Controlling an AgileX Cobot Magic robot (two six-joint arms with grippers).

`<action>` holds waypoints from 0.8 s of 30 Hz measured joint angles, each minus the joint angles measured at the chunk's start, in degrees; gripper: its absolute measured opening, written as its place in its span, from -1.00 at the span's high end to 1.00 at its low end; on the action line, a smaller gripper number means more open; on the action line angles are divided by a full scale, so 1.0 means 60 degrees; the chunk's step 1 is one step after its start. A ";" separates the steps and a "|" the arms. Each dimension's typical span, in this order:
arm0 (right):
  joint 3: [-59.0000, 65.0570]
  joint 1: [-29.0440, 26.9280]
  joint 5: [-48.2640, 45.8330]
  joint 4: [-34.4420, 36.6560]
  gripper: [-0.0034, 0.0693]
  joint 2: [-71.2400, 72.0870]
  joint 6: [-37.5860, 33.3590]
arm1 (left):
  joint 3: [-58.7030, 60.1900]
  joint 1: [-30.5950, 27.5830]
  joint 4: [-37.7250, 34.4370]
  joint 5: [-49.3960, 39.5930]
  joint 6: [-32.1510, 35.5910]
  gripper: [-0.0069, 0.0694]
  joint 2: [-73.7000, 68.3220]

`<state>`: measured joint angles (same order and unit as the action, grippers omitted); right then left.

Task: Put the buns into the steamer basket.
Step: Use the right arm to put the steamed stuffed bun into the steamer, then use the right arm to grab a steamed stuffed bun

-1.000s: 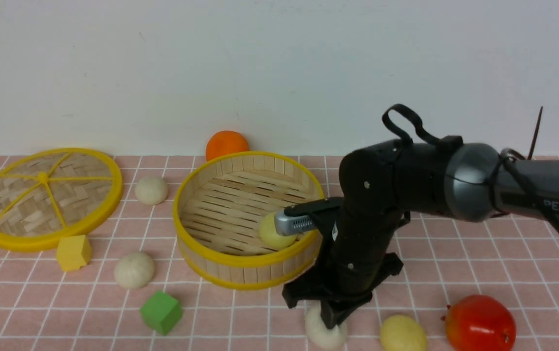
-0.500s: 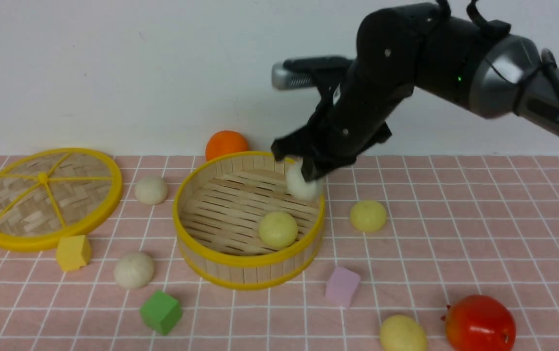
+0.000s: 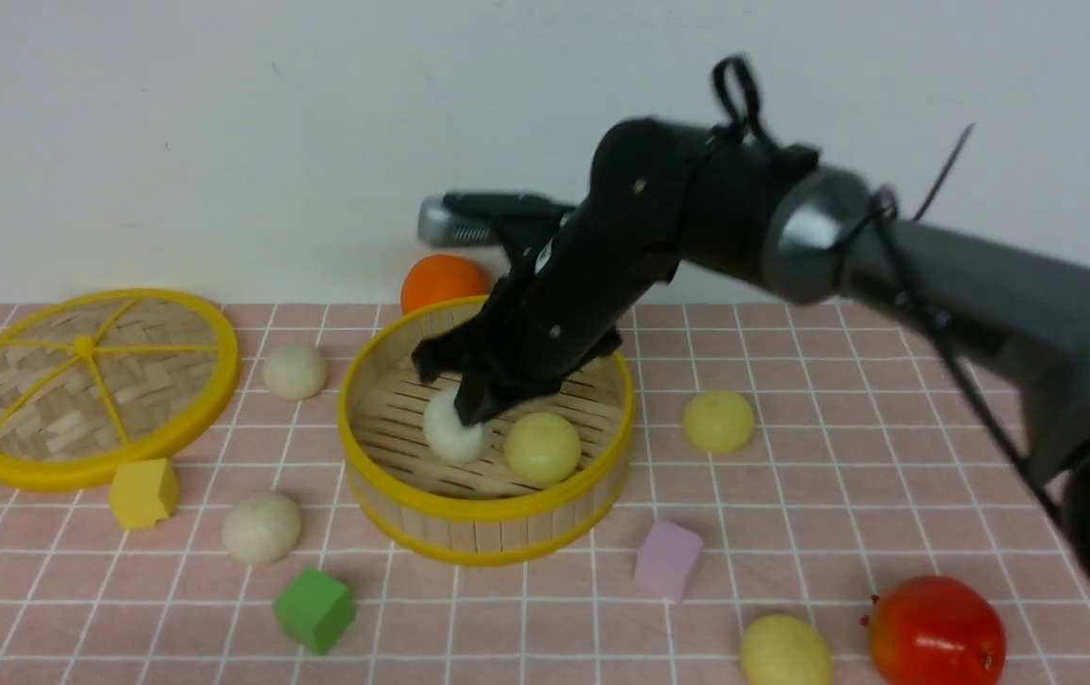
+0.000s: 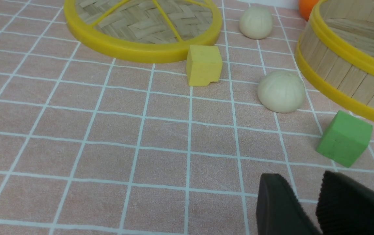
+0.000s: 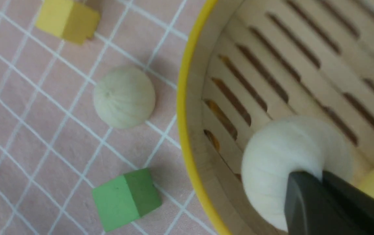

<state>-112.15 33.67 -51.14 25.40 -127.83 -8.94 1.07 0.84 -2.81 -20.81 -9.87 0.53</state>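
Lowered from the far rim, the white bun (image 3: 448, 436) was gripped by the right hand (image 3: 471, 411) inside the steamer basket (image 3: 383, 495), beside a yellow bun (image 3: 542, 447); the left hand (image 4: 306, 186) was parted, empty.

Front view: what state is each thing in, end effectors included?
steamer basket: uncovered, upright
lid: off, flat on the table
white bun: gripped, down inside the basket
yellow bun: loose on the basket floor
right end effector: shut on the white bun
left end effector: slightly open, empty
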 joint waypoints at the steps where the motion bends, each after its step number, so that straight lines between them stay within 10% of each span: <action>1: 0.0000 0.0048 0.0000 -0.0015 0.86 -0.0176 0.0000 | 0.0000 0.0000 0.0000 0.0000 0.0000 0.19 0.0000; 10: -0.0069 0.0060 -0.0166 -0.0495 0.53 -0.0343 0.0450 | 0.0000 0.0000 0.0000 0.0000 0.0000 0.19 0.0000; 17: -0.1222 -0.0131 -0.1676 -0.1419 -0.24 -0.0149 0.0714 | 0.0000 0.0000 0.0000 0.0000 0.0000 0.19 0.0000; 24: -0.1572 -0.1482 -0.2339 -0.3637 -0.24 0.0277 0.1986 | 0.0000 0.0000 0.0000 0.0000 0.0000 0.19 0.0000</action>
<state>-121.58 24.78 -65.17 3.58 -126.17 2.97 1.07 0.84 -2.81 -20.81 -9.87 0.53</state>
